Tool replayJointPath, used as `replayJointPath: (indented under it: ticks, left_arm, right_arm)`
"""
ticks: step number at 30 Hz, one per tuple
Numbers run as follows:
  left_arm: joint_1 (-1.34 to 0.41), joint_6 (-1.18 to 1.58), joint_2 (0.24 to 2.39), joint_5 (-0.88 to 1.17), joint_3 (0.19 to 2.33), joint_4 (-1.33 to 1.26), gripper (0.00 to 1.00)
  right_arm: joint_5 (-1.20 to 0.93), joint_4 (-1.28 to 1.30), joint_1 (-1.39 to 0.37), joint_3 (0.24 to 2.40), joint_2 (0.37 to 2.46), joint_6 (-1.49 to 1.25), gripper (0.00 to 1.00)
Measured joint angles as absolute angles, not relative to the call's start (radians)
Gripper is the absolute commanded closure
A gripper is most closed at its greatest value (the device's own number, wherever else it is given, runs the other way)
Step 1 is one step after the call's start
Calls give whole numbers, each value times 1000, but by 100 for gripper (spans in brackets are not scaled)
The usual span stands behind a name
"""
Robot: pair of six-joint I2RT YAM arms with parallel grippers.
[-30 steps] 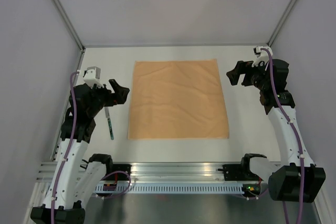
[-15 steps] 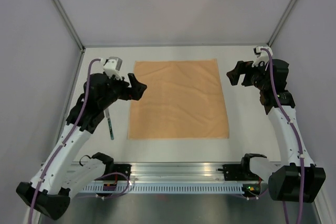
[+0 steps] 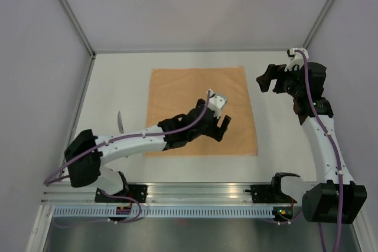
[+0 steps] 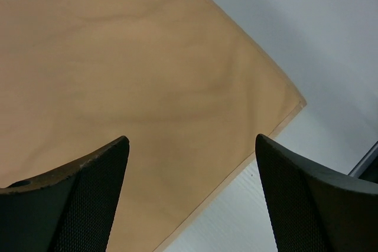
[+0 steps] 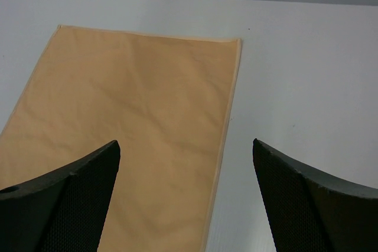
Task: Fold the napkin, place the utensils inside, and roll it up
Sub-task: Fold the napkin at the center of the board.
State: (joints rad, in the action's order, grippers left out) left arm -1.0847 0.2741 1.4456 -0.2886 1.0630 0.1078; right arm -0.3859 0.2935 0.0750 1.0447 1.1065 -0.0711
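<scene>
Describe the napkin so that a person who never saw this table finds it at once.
On the white table, look at the middle. The napkin is the flat, square, peach-orange cloth there, lying under the open left gripper. It is the only cloth, and far wider than the gripper.

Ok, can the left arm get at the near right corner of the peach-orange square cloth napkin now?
Probably yes. The left gripper hangs open above the napkin, short of that corner, which lies flat with nothing on it. The right gripper is away by the far side.
</scene>
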Motion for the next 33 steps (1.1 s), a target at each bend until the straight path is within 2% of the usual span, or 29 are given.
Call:
replayJointPath:
  ticks: [6,14,26,33]
  left_arm:
    - [-1214,215,1684,-336,1135,-49,16]
    - [-1304,165,1942,-334,1306,-169,26]
    - [-1345,165,2110,-310,1358,-197,43]
    - [-1355,165,2156,-294,1385,-218,48]
  right_arm:
    - [-356,294,75,1054,1153,-70,2]
    - [-331,297,75,1055,1180,-65,2]
    - [-331,297,75,1055,1196,-62,2]
    - [-331,298,75,1055,1198,-62,2]
